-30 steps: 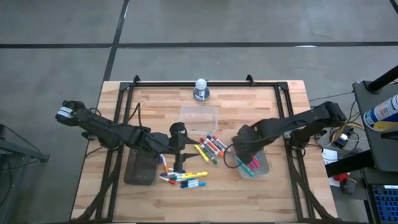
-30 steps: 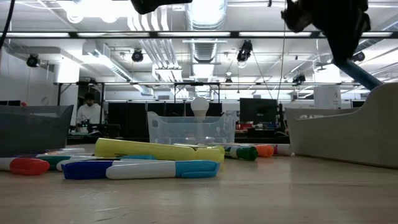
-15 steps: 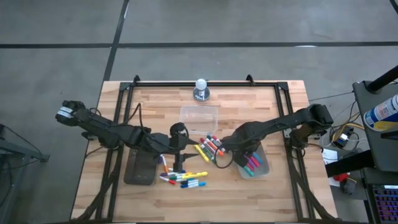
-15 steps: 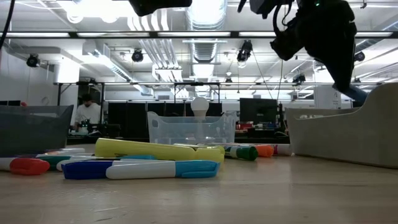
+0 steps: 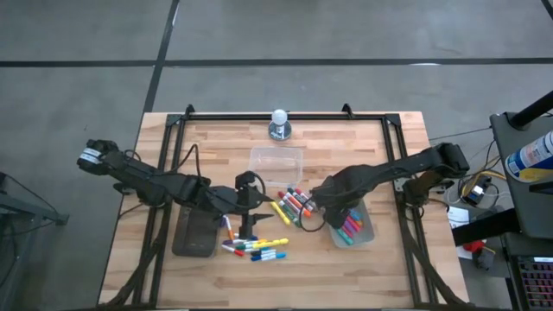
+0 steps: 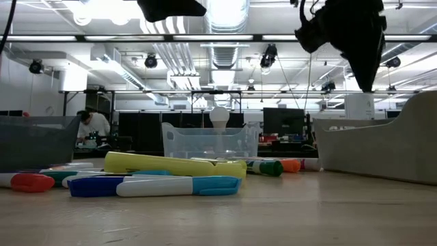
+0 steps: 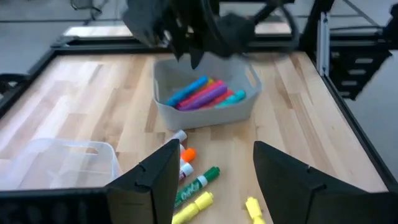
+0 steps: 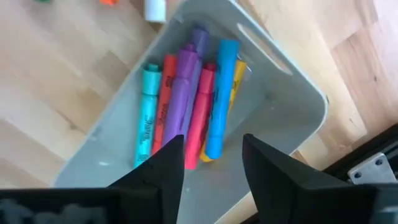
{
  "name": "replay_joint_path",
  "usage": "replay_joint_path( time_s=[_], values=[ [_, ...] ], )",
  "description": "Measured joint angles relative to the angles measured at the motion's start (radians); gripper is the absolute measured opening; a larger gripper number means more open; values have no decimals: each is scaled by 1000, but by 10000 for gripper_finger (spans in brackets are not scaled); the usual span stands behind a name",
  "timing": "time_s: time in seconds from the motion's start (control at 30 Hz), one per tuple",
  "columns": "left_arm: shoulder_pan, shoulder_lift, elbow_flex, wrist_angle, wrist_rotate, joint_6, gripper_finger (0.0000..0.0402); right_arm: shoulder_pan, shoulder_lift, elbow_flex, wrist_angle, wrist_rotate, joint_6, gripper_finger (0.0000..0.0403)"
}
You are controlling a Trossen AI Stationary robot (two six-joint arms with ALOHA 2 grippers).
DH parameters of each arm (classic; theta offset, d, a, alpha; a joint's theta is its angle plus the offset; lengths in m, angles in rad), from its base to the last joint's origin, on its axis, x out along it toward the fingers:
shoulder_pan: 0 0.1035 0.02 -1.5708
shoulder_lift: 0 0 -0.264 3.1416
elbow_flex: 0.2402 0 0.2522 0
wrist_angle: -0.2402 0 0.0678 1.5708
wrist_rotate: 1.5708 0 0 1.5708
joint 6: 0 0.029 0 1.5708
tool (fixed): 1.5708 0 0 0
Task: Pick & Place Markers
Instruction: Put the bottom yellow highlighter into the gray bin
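**Stock on my table, largest item first**

1. Wooden table (image 5: 346,259): bears everything listed here.
2. My left arm: reaches in over the table's middle. My left gripper (image 7: 214,180) hangs above the loose markers, its fingers (image 7: 163,177) spread wide with nothing between them.
3. My right arm: comes in from the right edge. My right gripper (image 8: 208,165) hangs over the grey tub, fingers (image 8: 264,163) parted and empty.
4. Dark flat tray (image 5: 194,235): lies on the left part of the table, just beside the loose markers.
5. Clear tub (image 5: 276,161): stands at the table's middle toward the far edge. It is empty.
6. Grey tub (image 8: 283,109): stands on the right part of the table. It holds a row of markers (image 8: 186,106) lying side by side: teal, red, purple, pink, blue and yellow.
7. White knob on a dark base (image 5: 279,123): stands at the far edge, beyond the clear tub.
8. Loose markers, two clusters: one (image 5: 295,203) between the clear tub and the grey tub, mixed colours; the other (image 5: 257,249) nearer the front edge, beside the dark tray. In the low view a yellow one (image 6: 174,165) lies behind a blue-and-white one (image 6: 153,186).
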Motion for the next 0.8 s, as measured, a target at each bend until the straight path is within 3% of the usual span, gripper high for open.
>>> replay_joint_path(
  time_s=[0.17, 0.5, 0.67, 0.8],
  values=[
    [0, 0, 0, -73, 79, -8, 197, 5, -39, 48, 11, 42, 0, 161],
    [-6, 37, 0, -190, 261, -78, 197, 27, -75, 171, 22, 246, -47, 162],
    [-15, 85, 0, -217, 269, -113, 197, 57, -76, 194, 105, 355, -111, 162],
    [-28, 135, 0, -219, 268, -136, 197, 98, -76, 195, 183, 509, -122, 162]
  ],
)
